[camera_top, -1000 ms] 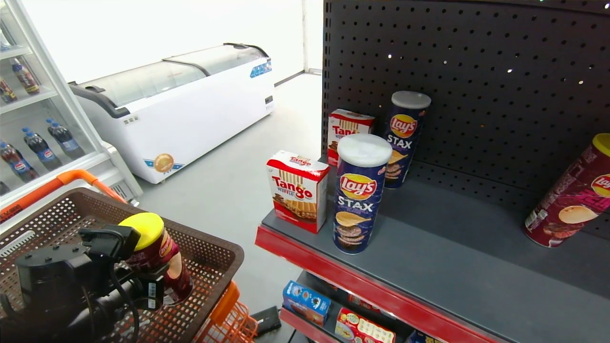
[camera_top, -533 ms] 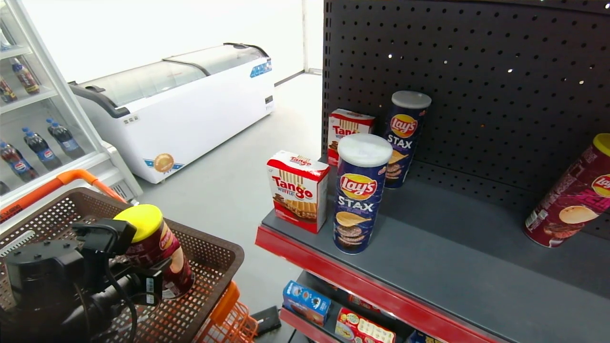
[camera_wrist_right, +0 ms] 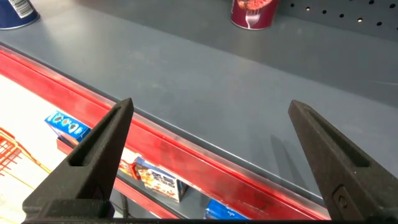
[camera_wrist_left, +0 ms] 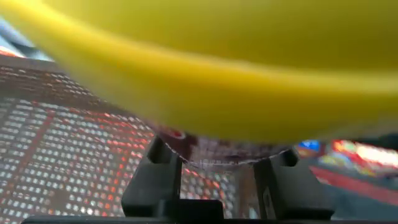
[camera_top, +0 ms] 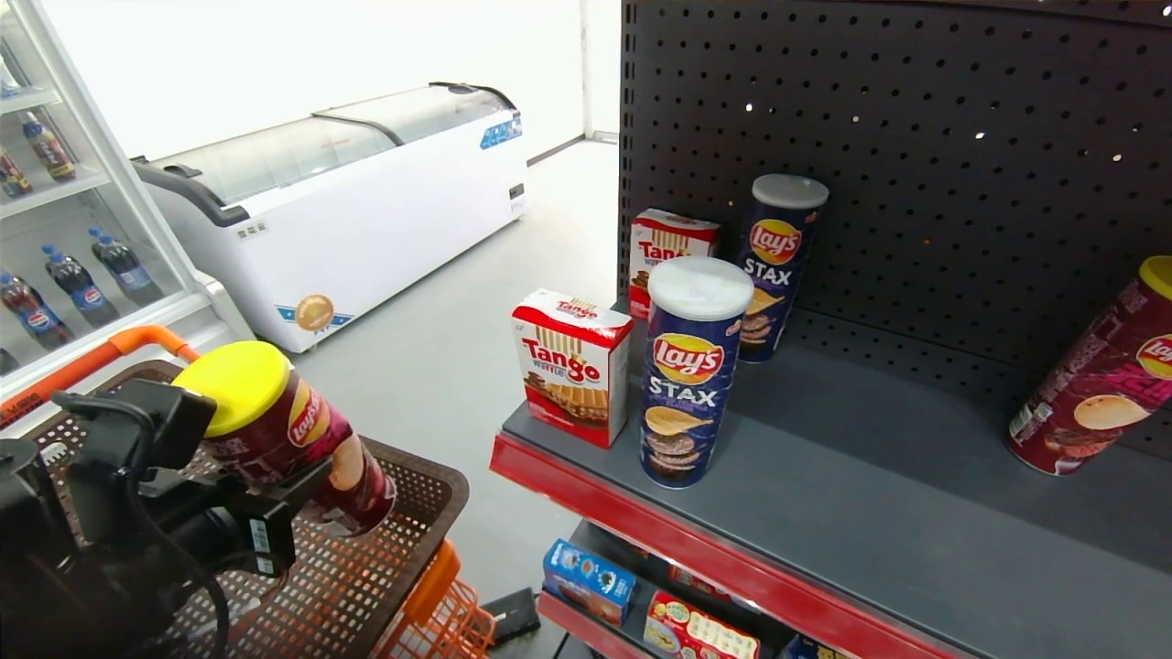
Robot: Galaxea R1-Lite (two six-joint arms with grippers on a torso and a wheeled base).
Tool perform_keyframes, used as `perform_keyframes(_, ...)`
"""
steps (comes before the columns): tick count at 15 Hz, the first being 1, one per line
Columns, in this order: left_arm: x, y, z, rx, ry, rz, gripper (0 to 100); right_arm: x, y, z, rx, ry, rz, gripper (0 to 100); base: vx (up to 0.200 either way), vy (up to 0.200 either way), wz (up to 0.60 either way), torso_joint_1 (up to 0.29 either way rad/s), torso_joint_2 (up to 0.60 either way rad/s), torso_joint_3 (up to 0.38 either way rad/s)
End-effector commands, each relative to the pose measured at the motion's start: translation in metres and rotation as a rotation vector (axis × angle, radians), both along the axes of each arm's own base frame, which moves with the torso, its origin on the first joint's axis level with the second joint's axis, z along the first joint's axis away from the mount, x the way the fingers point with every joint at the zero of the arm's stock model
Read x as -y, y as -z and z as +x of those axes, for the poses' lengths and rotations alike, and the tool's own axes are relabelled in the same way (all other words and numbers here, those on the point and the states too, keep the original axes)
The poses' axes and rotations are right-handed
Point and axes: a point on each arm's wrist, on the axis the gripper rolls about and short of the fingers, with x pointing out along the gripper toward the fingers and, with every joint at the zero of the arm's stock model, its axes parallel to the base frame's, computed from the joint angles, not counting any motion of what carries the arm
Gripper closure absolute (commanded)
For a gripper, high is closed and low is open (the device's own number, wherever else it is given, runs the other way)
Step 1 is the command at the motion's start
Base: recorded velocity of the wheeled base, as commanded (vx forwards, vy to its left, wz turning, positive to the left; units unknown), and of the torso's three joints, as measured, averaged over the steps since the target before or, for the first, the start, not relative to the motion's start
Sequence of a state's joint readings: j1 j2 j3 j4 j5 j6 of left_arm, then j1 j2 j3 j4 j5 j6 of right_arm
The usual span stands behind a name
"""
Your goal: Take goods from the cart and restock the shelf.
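The left gripper (camera_top: pixel 279 499) is clamped around the body of the maroon chip can (camera_top: pixel 298 439). It holds the can tilted, yellow lid (camera_top: pixel 233 384) uppermost, over the brown cart basket (camera_top: pixel 430 480) and well apart from the shelf (camera_top: pixel 870 494). The right gripper (camera_wrist_right: pixel 211 109) hangs with its fingers spread wide above the shelf's red front edge (camera_wrist_right: pixel 186 146), while a second maroon can (camera_top: pixel 1094 384) leans against the pegboard (camera_top: pixel 916 137), apart from the blue cans (camera_top: pixel 696 366) and wafer boxes (camera_top: pixel 572 366) at the left end.
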State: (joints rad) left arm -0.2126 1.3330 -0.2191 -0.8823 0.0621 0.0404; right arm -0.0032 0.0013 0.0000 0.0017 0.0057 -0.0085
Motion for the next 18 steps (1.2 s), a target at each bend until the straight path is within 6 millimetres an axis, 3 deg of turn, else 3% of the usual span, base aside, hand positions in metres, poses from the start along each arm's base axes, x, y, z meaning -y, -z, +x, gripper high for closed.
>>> perform_keyframes(1, 0.006, -0.028, -0.025, 0.088, 0.077, -0.022, 100, 0.0, 0.0, 0.0, 0.0, -0.002, -0.001, 0, 0.0, 0.0, 0.0, 0.0, 0.0, 0.0)
perform_keyframes(5, 0.018, -0.055, -0.05, 0.047, 0.218, -0.009, 100, 0.0, 0.0, 0.0, 0.0, -0.001, -0.001, 0, 0.0, 0.0, 0.0, 0.0, 0.0, 0.0)
perform_keyframes(8, 0.028, -0.063, -0.056, 0.045, 0.333, -0.036, 100, 0.0, 0.0, 0.0, 0.0, -0.001, -0.001, 0, 0.0, 0.0, 0.0, 0.0, 0.0, 0.0)
perform_keyframes(18, 0.047, -0.06, -0.042, -0.018, 0.52, -0.043, 100, 0.0, 0.0, 0.0, 0.0, -0.002, -0.001, 0, 0.0, 0.0, 0.0, 0.0, 0.0, 0.0)
